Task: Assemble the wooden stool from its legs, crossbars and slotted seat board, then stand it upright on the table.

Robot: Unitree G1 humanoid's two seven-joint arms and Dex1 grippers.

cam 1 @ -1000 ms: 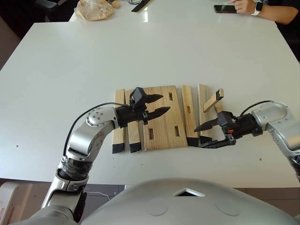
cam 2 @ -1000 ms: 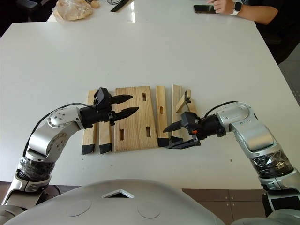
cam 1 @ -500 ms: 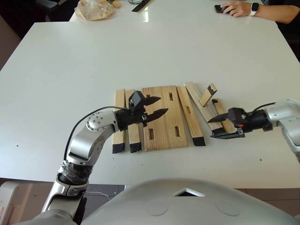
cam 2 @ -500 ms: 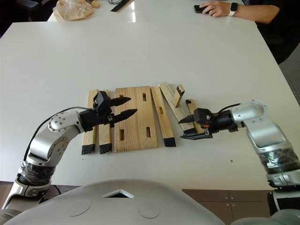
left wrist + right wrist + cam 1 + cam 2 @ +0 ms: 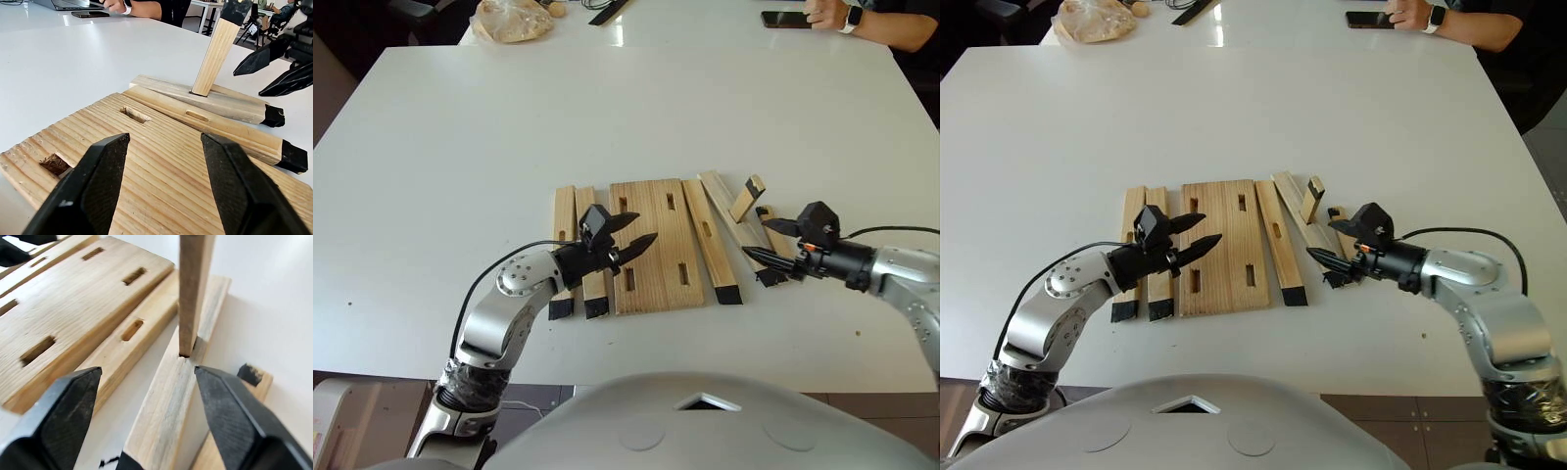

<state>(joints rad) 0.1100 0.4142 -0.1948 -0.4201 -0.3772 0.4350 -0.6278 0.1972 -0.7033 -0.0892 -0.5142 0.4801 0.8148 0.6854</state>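
The slotted seat board (image 5: 651,245) lies flat mid-table. Two black-tipped legs (image 5: 564,250) lie along its left edge. On its right a slotted leg (image 5: 707,241) lies slanted, then another leg (image 5: 732,217) with a short crossbar (image 5: 747,199) standing tilted in its slot, and one more piece (image 5: 775,257) beside that. My left gripper (image 5: 644,227) hovers open just over the board's left part (image 5: 146,161), holding nothing. My right gripper (image 5: 759,239) is open and empty, its fingers side by side, pointing at the leg (image 5: 176,396) with the crossbar (image 5: 193,289).
A crumpled bag (image 5: 512,20) sits at the table's far left edge. A phone (image 5: 783,18) lies at the far right under a person's hand (image 5: 827,12). Bare white table (image 5: 460,176) surrounds the parts.
The two right-hand legs swung from straight to slanted as my right gripper drew right; it has since turned toward them. My left gripper slid slightly toward me.
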